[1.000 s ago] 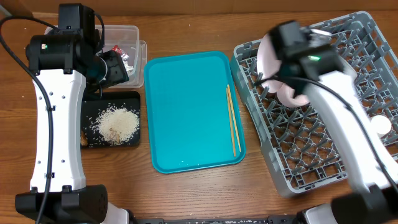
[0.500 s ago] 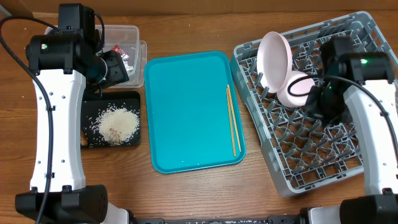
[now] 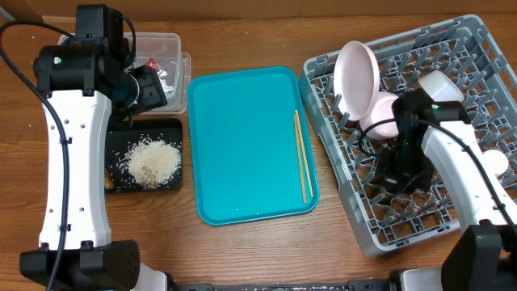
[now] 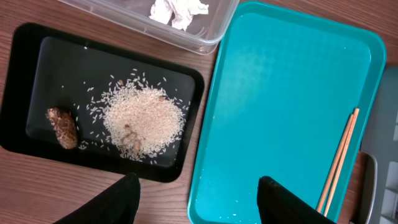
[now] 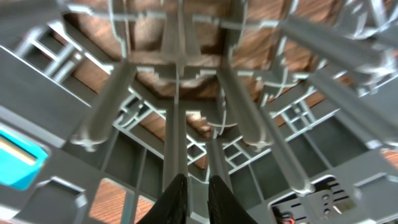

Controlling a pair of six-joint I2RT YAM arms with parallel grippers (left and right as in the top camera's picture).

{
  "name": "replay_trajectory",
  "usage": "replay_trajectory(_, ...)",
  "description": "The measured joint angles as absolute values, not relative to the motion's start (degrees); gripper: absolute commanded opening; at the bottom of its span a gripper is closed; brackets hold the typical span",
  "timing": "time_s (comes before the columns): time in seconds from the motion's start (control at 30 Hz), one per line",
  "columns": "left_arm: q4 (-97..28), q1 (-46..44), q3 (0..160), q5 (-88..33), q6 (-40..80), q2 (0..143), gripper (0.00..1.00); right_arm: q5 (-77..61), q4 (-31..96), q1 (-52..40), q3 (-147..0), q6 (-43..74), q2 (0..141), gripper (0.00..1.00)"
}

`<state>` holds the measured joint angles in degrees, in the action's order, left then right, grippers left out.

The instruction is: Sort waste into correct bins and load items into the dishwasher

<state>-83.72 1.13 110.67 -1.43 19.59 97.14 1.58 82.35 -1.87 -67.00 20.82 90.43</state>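
Rice (image 4: pixel 144 119) in black tray (image 4: pixel 62 68), 2 chopsticks (image 4: pixel 339 158) on teal tray (image 4: pixel 273 93), left gripper (image 4: pixel 198 180) spread, right gripper (image 5: pixel 197 180) clenched

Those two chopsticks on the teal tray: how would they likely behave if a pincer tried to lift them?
The chopsticks look thin and wooden, so they are probably light and stiff. They lie flat on the smooth teal tray, so they may slide or roll when nudged. As they lie side by side, one might slip out of a grasp.

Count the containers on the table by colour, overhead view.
Teal tray: 1
Black tray: 1
Clear tub: 1
Grey rack: 1
Total: 4
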Motion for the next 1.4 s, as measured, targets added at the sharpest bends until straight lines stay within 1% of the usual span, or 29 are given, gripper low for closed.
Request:
replay_trajectory(0.33,-83.35,1.10,110.67,-1.43,19.59,97.14,0.63,-0.23,80.16,-1.76,-64.79,20.53,90.43,0.15)
replay_trajectory(0.63,-83.35,1.13,110.67,-1.43,19.59,97.14,0.64,-6.09,77.41,-1.54,-64.69,18.37,90.43,0.15)
replay_trajectory(1.4,-83.35,1.10,110.67,-1.43,19.59,97.14,0.65,-9.13,75.70,-1.52,-64.69,17.93,90.43,0.15)
